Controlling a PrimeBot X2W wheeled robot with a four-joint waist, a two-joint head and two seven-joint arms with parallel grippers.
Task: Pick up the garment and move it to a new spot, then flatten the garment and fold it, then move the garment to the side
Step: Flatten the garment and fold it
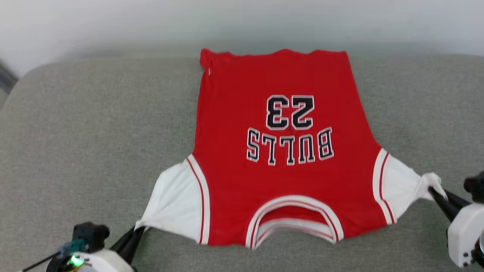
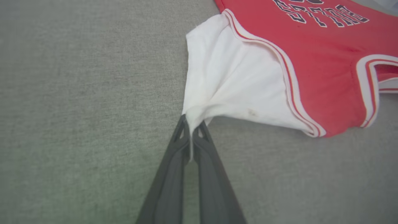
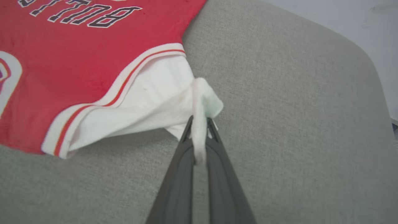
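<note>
The garment (image 1: 280, 151) is a red jersey with white sleeves and "BULLS 23" lettering, spread front-up on a grey cushion with its neckline toward me. My left gripper (image 1: 139, 228) is shut on the tip of the white sleeve at the lower left, seen close in the left wrist view (image 2: 192, 122). My right gripper (image 1: 432, 190) is shut on the bunched tip of the other white sleeve at the right, and the right wrist view shows that pinch (image 3: 199, 119). Both sleeves are pulled outward and slightly lifted off the cushion.
The grey cushion (image 1: 87, 132) extends well to the left and right of the jersey. Its far edge meets a pale wall (image 1: 242, 22). The cushion's rounded right corner (image 3: 357, 49) lies beyond my right gripper.
</note>
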